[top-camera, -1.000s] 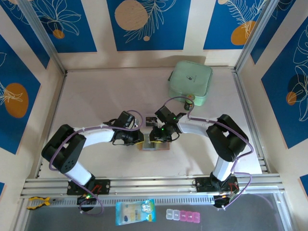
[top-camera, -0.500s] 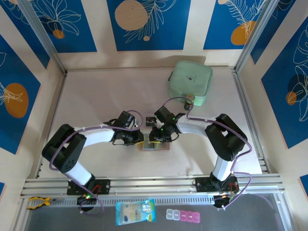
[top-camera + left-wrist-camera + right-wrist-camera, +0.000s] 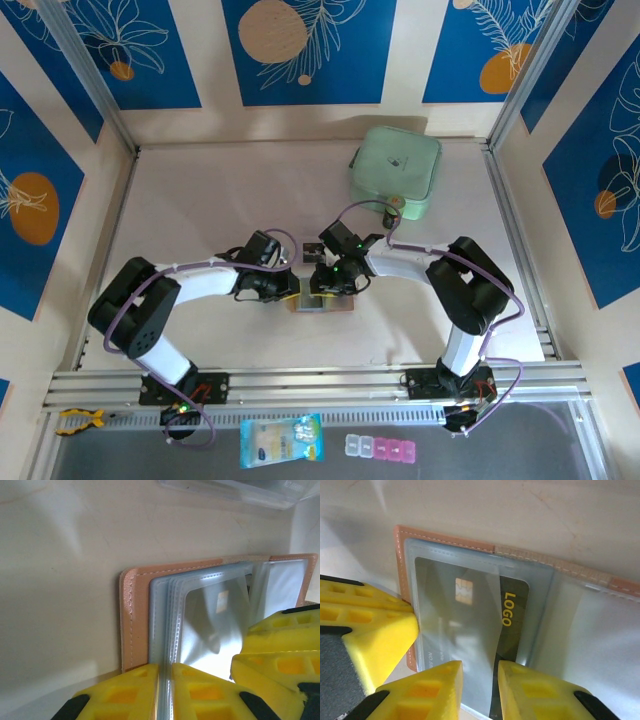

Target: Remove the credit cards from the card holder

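Credit card (image 3: 515, 611) inside open card holder (image 3: 445, 539)

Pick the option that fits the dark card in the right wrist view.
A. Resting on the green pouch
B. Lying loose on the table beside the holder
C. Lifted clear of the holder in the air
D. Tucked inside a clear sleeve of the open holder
D: the dark card, with its chip and yellow LOGO lettering, sits behind a clear plastic sleeve inside the open card holder.
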Robot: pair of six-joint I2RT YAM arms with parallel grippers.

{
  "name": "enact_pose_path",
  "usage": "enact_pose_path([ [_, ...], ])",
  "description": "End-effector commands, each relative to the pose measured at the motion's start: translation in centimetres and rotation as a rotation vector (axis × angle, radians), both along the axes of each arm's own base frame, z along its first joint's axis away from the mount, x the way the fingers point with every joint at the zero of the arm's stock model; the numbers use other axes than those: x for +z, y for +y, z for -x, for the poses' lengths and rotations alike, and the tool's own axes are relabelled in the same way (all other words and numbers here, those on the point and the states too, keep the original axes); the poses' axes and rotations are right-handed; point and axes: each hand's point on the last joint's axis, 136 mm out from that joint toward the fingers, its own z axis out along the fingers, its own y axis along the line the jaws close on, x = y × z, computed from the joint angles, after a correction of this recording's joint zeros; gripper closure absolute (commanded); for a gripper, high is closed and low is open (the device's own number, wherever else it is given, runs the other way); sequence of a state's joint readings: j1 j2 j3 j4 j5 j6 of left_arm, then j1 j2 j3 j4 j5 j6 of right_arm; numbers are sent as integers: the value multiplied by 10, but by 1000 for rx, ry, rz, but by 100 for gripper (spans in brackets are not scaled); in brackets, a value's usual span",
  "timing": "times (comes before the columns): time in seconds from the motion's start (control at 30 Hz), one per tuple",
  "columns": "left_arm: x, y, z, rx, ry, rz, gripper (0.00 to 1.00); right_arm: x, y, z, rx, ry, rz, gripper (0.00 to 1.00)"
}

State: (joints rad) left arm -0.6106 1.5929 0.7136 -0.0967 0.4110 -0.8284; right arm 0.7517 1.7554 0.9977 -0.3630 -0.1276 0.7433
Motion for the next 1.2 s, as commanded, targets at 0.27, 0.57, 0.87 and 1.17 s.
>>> enact_pose_path([
  [0.27, -9, 7, 3, -6, 23, -39, 84, 5, -12, 3, 7, -16, 64, 73],
  [0.57, -3, 6, 1, -9, 11, -36, 84, 12, -13, 1, 6, -38, 57, 73],
  [0.87, 20, 2, -5, -15, -32, -17, 84, 24, -9, 2, 14, -48, 18, 73],
  [1.17, 37, -14, -4, -55, -56, 1, 90, 29, -14, 0, -1, -57, 3, 73],
])
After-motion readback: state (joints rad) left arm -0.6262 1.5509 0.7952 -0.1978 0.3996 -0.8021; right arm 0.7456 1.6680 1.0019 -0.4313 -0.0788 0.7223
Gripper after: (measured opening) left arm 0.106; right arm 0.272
